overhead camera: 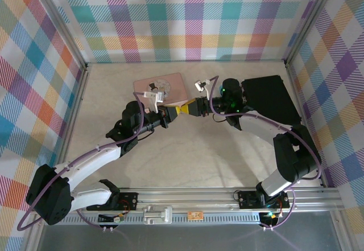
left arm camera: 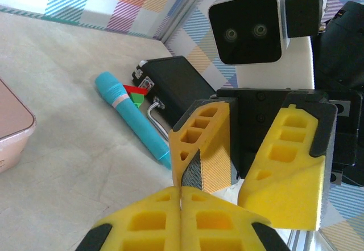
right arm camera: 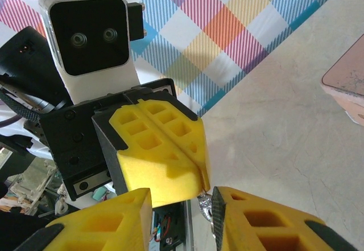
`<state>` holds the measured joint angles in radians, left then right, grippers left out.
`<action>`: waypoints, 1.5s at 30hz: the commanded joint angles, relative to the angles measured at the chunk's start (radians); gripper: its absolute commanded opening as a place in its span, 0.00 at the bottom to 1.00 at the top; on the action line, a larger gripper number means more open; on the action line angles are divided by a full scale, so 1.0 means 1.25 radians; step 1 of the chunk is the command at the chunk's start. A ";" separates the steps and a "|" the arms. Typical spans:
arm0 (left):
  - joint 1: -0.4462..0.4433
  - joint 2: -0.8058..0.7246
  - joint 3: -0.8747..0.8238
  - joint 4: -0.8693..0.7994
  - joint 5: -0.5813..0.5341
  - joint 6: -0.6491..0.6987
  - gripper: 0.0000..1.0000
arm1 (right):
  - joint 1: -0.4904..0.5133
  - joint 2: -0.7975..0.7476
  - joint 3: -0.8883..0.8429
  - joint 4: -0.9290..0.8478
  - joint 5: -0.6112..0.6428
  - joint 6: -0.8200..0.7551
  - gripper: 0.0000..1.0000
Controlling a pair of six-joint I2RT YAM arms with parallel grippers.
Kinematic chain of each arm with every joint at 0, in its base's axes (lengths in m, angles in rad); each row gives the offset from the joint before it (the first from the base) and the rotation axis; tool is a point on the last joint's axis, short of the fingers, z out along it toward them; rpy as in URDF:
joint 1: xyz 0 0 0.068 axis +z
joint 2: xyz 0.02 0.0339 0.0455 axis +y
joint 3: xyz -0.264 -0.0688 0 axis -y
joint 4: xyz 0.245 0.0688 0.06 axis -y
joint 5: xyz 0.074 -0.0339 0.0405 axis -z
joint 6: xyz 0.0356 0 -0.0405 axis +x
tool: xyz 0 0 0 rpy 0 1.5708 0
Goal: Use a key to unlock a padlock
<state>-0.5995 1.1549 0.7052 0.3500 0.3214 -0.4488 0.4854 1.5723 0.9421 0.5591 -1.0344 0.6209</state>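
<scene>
My left gripper is shut on the key, a tiny silvery sliver sticking out of its yellow fingertips. My right gripper faces it tip to tip above the table, just in front of the pink tin. It is open, and the key lies against the dark pad of one of its fingers. In the left wrist view my left gripper is pressed together, with the right gripper spread wide just beyond it. The padlock is hidden.
A teal tube lies on the table beside a black box, which is also at the right wall. A corner of the pink tin is at the left. Plaid walls enclose the table.
</scene>
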 commanded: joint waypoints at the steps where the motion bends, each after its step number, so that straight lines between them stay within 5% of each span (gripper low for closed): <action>1: 0.005 -0.010 0.024 0.060 0.014 -0.005 0.00 | 0.003 0.010 -0.006 0.018 -0.007 0.000 0.36; 9: 0.006 -0.002 0.022 0.065 0.026 -0.008 0.00 | 0.002 0.030 -0.015 0.051 0.018 0.029 0.39; 20: 0.007 0.000 0.016 0.083 0.010 -0.016 0.00 | 0.010 0.046 -0.026 0.190 -0.029 0.137 0.24; 31: 0.007 -0.017 0.006 0.085 0.003 -0.024 0.00 | 0.028 0.058 -0.036 0.200 -0.024 0.152 0.26; 35: 0.007 -0.028 -0.002 0.084 -0.009 -0.023 0.00 | 0.028 0.056 -0.040 0.193 -0.021 0.149 0.34; 45: 0.007 -0.018 -0.003 0.097 -0.009 -0.030 0.00 | 0.030 0.053 -0.046 0.206 -0.025 0.163 0.29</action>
<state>-0.5983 1.1416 0.7021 0.4030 0.3096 -0.4797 0.5060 1.6321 0.8959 0.7853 -1.0348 0.8146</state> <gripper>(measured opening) 0.061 0.285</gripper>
